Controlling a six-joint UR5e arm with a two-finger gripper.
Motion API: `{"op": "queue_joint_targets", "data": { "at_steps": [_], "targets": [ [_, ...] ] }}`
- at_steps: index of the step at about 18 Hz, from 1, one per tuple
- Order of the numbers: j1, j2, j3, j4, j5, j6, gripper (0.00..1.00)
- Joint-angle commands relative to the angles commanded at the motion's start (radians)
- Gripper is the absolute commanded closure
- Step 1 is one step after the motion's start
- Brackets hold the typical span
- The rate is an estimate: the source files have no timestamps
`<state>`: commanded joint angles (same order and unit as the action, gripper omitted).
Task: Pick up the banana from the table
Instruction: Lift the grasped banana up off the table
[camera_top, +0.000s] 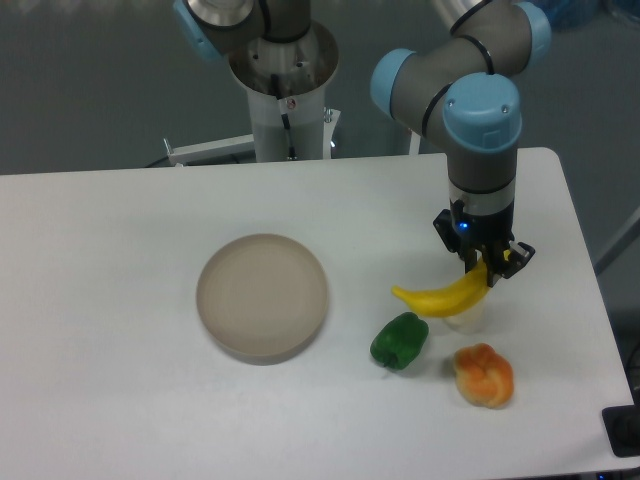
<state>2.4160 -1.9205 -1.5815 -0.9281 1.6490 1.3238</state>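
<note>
We record a matte white table (110, 300) before a grey wall. From left: a round plate (262, 296), a green pepper (399, 340), then the banana (441, 298), raised off the surface with the gripper (484, 268) clamped on its right end, and an orange fruit (483, 375) nearest.

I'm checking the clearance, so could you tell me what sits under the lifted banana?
A pale object shows just below the banana, mostly covered; what it is cannot be told.
</note>
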Motion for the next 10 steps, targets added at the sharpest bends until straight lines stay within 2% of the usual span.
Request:
{"op": "queue_joint_targets", "data": {
  "at_steps": [10],
  "targets": [
    [0.008,0.003,-0.002,0.0,0.0,0.008,0.66]
  ]
}}
